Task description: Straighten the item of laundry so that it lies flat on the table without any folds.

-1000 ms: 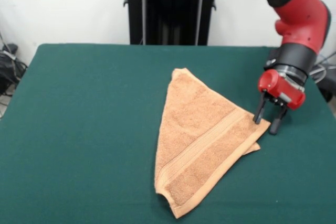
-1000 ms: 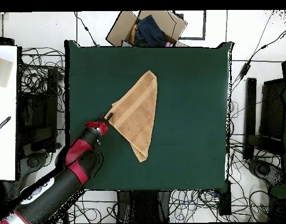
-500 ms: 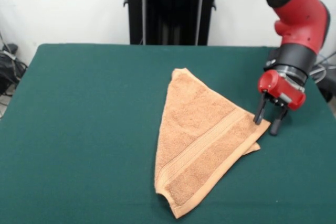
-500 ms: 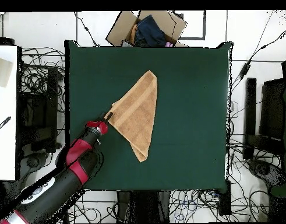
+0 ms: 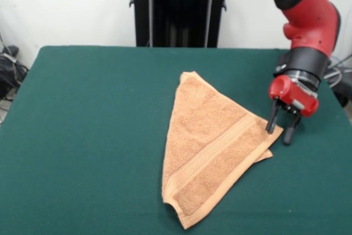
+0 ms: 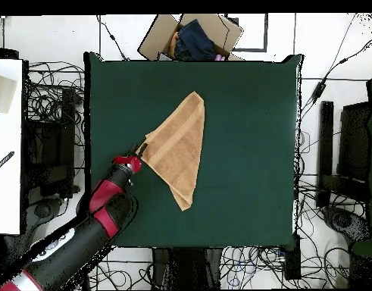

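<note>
Mid-tabletop (image 5: 82,136) we see the towel (image 5: 212,152) folded into a triangle, limp and light, so we'd pinch its top-layer corner where the spread fingers (image 5: 270,122) straddle it.

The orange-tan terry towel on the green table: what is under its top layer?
The orange-tan terry towel is folded into a triangle on the dark green felt table. A second towel layer peeks out by the open gripper and at the near corner; the rest is covered.
</note>
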